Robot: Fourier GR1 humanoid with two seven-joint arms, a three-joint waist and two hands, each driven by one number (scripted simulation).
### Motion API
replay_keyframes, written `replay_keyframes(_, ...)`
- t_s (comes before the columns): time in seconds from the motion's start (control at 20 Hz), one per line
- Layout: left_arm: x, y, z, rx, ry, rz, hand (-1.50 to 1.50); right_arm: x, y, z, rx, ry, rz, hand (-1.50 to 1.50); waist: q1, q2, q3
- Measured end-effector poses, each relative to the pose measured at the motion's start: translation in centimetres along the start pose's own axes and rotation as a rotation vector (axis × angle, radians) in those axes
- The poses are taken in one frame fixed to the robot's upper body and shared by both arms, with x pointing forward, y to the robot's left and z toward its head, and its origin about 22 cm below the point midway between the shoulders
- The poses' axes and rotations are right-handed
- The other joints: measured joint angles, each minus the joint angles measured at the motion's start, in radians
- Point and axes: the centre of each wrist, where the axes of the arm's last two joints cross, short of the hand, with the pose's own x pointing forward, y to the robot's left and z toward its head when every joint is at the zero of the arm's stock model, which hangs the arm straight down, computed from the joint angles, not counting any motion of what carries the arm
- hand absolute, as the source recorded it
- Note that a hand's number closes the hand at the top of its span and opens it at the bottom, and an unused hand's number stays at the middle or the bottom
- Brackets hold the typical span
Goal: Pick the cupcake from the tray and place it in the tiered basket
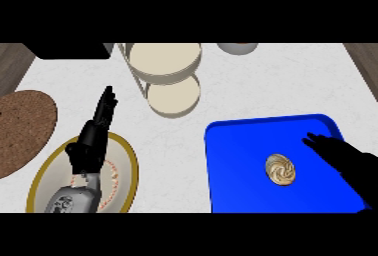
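A small cupcake [280, 169] with swirled tan frosting sits near the middle of the blue tray [236, 150] at the lower right. My right hand [341, 154] hovers over the tray's right side, fingers straight and open, just right of the cupcake and not touching it. The tiered basket [164, 62] stands at the top centre, with a large cream upper tier and a smaller lower tier [174, 96] in front. My left hand [97, 127] is open at the left, fingers pointing up, above a plate.
A gold-rimmed plate [127, 170] lies under my left forearm. A round cork mat [22, 125] sits at the far left edge. A grey bowl [238, 48] and a dark appliance [70, 50] stand along the back.
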Motion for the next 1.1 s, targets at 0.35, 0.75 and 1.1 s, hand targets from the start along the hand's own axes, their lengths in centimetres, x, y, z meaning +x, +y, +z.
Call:
replay_keyframes(0.35, -0.3, -0.3, 0.5, 0.000, 0.000, 0.001, 0.00, -0.4, 1.0, -1.0, 0.012, -0.035, -0.019, -1.50, 0.000, 0.000, 0.000)
replay_keyframes(0.75, 0.7, -0.5, -0.2, -0.004, 0.004, 0.001, 0.00, 1.0, 1.9, -2.8, 0.033, -0.052, -0.036, -1.50, 0.000, 0.000, 0.000)
replay_keyframes(1.1, 0.4, -0.5, 0.2, -0.002, 0.000, 0.000, 0.00, 0.9, 3.0, -4.1, 0.063, -0.047, -0.036, -1.50, 0.000, 0.000, 0.000)
